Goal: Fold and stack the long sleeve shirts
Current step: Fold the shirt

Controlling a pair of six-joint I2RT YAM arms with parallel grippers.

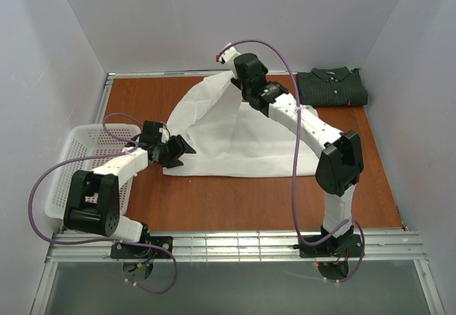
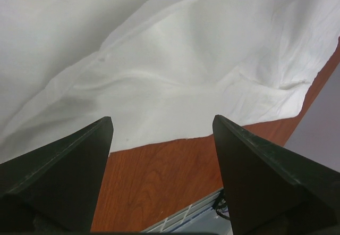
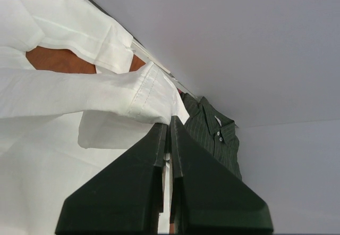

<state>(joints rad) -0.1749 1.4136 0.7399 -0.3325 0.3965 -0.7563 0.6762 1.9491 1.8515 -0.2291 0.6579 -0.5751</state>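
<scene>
White shirt: we see the white shirt spread over the middle of the desk. One part is lifted toward the upper centre of the top view, so the cloth hangs in a slanted sheet down to the left.
Right gripper: the right gripper is clenched on a stitched, cuff-like edge of the white shirt. In its wrist view the fingers meet with cloth pinched between them, and the fabric trails off to the left of the frame.
Left gripper: the left gripper is released, its jaws wide apart with nothing between them. It hangs over the lower left corner of the cloth.
Key relation: from the left gripper, the shirt's near hem lies below, just behind the fingertips. It runs across the wrist frame from lower left up toward the right edge, so it crosses the gap between the jaws rather than lying along it.
Nearer arm: the left arm is nearer to that corner, and the right arm is taken up with the raised edge.
Striped shirt: the dark green striped shirt lies folded at the upper right of the top view, well apart from the white one.
Basket: a white mesh basket sits at the left edge, beside the left arm.
Our judgement: we take the white shirt's fold as the step in hand. The left gripper would need to go down onto the hem.
</scene>
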